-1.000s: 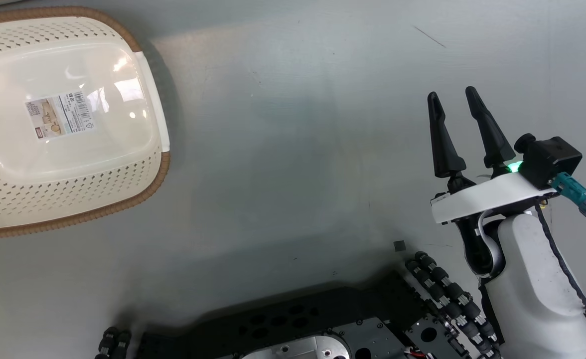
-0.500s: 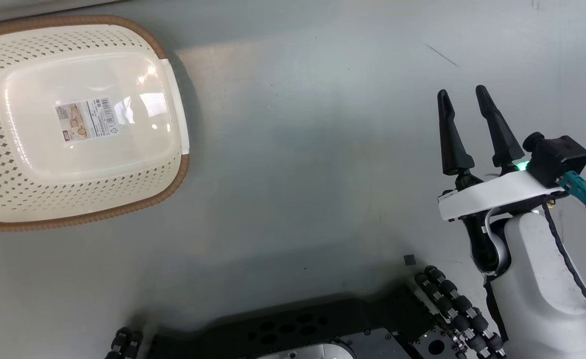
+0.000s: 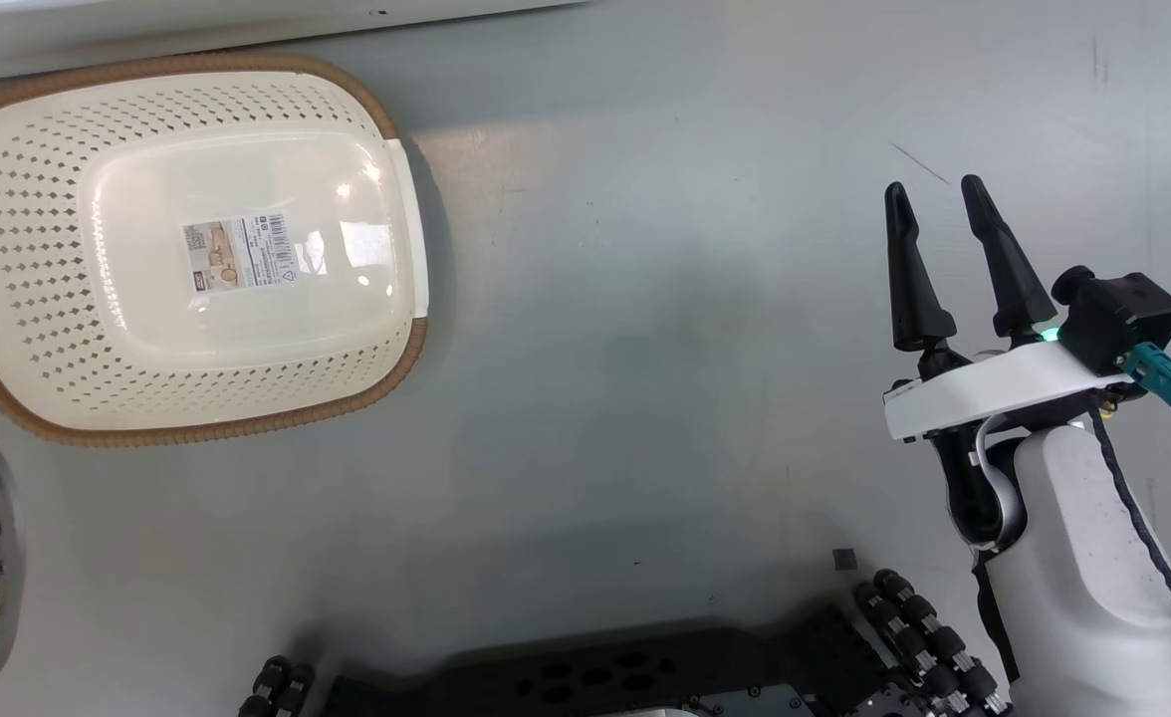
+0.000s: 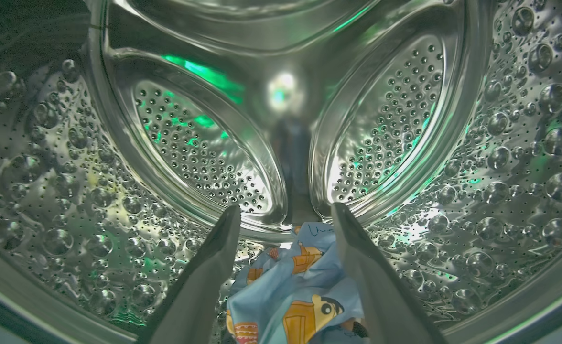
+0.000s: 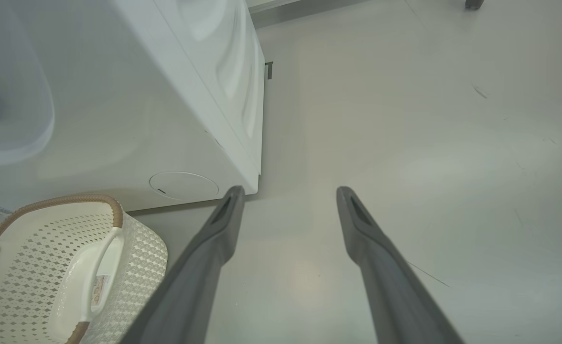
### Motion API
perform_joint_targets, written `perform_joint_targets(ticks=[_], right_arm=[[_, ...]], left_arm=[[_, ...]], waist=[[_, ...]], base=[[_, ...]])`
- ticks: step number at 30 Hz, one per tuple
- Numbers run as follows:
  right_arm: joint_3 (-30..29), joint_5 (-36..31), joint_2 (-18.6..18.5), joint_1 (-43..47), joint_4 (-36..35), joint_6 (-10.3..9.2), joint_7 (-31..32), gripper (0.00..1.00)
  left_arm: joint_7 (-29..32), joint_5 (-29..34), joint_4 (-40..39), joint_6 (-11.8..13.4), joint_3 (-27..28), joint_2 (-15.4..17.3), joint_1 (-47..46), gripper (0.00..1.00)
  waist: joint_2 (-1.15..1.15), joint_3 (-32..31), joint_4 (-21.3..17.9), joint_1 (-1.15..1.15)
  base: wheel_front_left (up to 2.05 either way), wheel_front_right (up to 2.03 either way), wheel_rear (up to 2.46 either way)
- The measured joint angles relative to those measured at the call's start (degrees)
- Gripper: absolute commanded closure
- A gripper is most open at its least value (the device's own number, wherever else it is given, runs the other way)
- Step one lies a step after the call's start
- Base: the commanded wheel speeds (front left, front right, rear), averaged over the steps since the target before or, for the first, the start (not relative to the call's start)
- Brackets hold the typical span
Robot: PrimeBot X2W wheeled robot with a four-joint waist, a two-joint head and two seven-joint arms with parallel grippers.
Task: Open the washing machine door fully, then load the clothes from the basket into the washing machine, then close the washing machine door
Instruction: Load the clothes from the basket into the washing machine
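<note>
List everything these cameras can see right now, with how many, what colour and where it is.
basket: one, cream-white with a brown rim, on the floor beside the washing machine
sticker: one, pale printed label, on the basket's bottom
clothes: one bundle, light blue with orange figures, low in the drum
drum: one, shiny steel, perforated
washing machine: one, white, on the floor
service flap: one, white, round, low on the machine
floor: grey
robot base: one, black, bottom of the head view
left gripper: one, dark, open, inside the drum above the clothes
right gripper: one, dark, open, over the floor

Illegible print on basket (image 3: 38,259) sticker (image 3: 239,254)
</note>
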Motion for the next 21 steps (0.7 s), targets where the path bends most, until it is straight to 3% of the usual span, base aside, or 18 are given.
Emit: perform_joint_targets(ticks=[21], right_arm=[[0.0,0.0,-0.1,0.1,0.9,0.00,0.0,0.00]], left_arm=[[-0.2,-0.5,-7.7,-0.1,0.7,-2.5,11.6,0.00]], waist=[[0.00,-5.3,2.9,-0.01]], base=[[0.00,0.00,0.00]])
